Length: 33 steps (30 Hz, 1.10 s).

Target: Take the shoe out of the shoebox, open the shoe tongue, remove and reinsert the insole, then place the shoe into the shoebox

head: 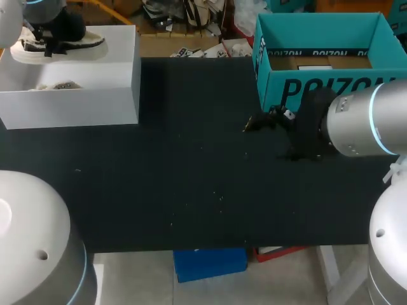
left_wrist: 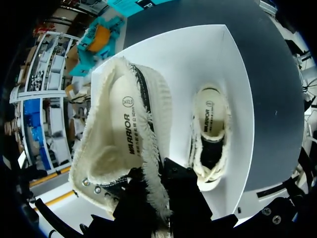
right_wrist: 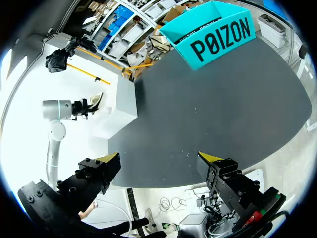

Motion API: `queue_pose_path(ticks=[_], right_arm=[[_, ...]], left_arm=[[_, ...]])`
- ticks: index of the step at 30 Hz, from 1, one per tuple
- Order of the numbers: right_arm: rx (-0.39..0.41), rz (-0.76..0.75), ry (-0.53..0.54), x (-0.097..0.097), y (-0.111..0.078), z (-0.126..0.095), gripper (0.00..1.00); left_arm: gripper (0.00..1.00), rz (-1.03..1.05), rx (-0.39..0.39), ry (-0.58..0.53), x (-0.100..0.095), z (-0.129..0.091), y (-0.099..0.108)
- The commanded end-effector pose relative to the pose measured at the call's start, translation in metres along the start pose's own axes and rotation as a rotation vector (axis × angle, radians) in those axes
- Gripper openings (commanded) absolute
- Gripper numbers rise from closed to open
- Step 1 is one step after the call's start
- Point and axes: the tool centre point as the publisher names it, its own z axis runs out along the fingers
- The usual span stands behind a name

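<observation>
Left wrist view first: your left gripper is clenched on the shoe. Its black fingers pinch the frayed collar from both sides, and the shoe's mouth faces the camera with the insole showing inside. Below it, a second shoe lies on the floor of the white shoebox. In the head view the held shoe hangs just above that box, at the table's far left corner.

Expect the shoe to be light. The canvas upper looks soft and will likely fold under a pinch, while the rubber sole should stay stiff, so with a collar hold alone it may swing. I would steady it at the sole or heel, take the tongue by its free tip, and lift the insole from its heel edge. The insole looks thin and floppy and may buckle on the way back in. Mind the loose laces.

Further right, your right gripper is released, yellow tips wide apart with nothing between them, well above the table. The teal box stands just behind it.
</observation>
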Motion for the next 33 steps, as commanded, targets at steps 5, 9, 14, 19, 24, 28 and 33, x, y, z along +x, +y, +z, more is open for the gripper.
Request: queue_pose_path(ticks=[5,9,14,19,24,28,33], right_arm=[[-0.003,0.001,-0.003,0.001,-0.001,0.001,1.00],[-0.003,0.001,-0.003,0.001,-0.001,0.001,1.00],[-0.003,0.001,-0.003,0.001,-0.001,0.001,1.00],[-0.003,0.001,-0.003,0.001,-0.001,0.001,1.00],[-0.003,0.001,-0.003,0.001,-0.001,0.001,1.00],[-0.003,0.001,-0.003,0.001,-0.001,0.001,1.00],[-0.003,0.001,-0.003,0.001,-0.001,0.001,1.00]], left_arm=[[0.00,-0.004,-0.002,0.023,-0.009,0.044,-0.001],[0.00,0.010,-0.011,0.027,-0.010,0.061,-0.004],[0.00,0.004,-0.012,0.028,-0.012,0.065,-0.004],[0.00,0.004,-0.012,0.028,-0.012,0.065,-0.004],[0.00,-0.009,-0.025,0.056,-0.015,0.110,-0.018],[0.00,-0.005,-0.034,0.070,-0.010,0.121,-0.021],[0.00,-0.013,-0.041,0.079,-0.008,0.129,-0.022]])
